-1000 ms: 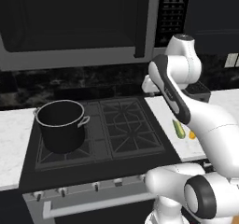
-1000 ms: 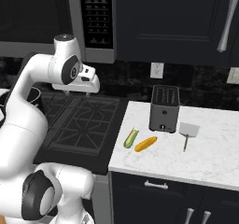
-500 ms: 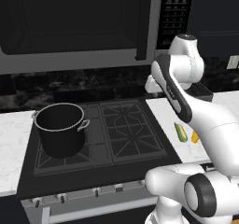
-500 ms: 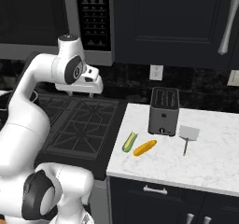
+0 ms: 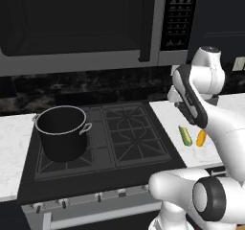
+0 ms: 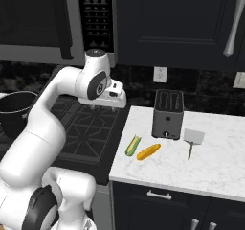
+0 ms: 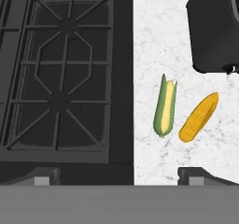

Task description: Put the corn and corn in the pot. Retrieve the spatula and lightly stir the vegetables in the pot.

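Two corn cobs lie side by side on the white counter, right of the stove: a green-husked corn [image 7: 165, 107] [image 6: 133, 145] [image 5: 184, 135] and a bare orange corn [image 7: 200, 117] [image 6: 148, 151] [image 5: 201, 138]. My gripper [image 7: 122, 176] [image 6: 103, 104] hangs open and empty, well above the seam between stove and counter, left of the cobs. The black pot [image 5: 62, 133] [image 6: 14, 111] stands on the stove's left burners. The grey spatula [image 6: 193, 139] lies flat on the counter to the right of the toaster.
A dark grey toaster [image 6: 167, 114] [image 7: 217, 27] stands on the counter just behind the cobs. The stove grates [image 7: 60, 69] stretch between pot and counter. A microwave [image 5: 81, 23] and dark cabinets hang overhead.
The arm has swung right and slightly down, carrying the open gripper from over the stove toward the counter's edge near the cobs. Nothing on the counter or stove has moved.
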Controlling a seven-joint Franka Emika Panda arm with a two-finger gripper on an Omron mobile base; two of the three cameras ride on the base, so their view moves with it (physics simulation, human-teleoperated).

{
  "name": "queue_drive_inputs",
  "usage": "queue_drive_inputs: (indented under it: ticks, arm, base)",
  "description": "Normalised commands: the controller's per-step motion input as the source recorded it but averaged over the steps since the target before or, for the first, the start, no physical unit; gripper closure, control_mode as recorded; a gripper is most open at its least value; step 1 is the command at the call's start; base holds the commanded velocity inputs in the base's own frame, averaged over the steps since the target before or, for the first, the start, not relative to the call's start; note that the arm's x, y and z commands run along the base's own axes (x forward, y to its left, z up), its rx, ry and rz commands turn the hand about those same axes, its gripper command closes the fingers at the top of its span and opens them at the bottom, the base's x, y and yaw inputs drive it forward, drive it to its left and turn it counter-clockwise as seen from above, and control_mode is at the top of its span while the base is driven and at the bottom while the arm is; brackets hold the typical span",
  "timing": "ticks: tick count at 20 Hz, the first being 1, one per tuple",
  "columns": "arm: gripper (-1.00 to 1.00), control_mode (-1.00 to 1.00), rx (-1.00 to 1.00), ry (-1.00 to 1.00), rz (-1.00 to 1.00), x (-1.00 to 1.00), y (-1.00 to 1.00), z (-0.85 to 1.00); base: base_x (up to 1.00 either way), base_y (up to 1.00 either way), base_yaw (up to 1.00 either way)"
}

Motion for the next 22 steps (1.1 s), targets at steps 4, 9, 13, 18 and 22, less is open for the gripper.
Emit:
queue_drive_inputs:
  ticks: [4,9,13,18,22]
  arm:
    - [-1.00,-1.00,-0.02,0.00,-0.03,0.08,-0.60,-0.49]
    - [-1.00,-1.00,-0.03,0.00,0.00,0.30,-0.27,-0.52]
    - [-1.00,-1.00,-0.01,0.00,0.00,0.30,-0.28,-0.51]
    - [-1.00,-1.00,0.00,0.01,0.00,0.26,-0.23,-0.53]
    - [-1.00,-1.00,0.00,0.03,0.00,0.21,-0.11,-0.57]
  base:
    - [0.00,0.00,0.00]
    - [0.00,0.00,0.00]
    - [0.00,0.00,0.00]
    - [0.00,0.00,0.00]
    - [0.00,0.00,0.00]
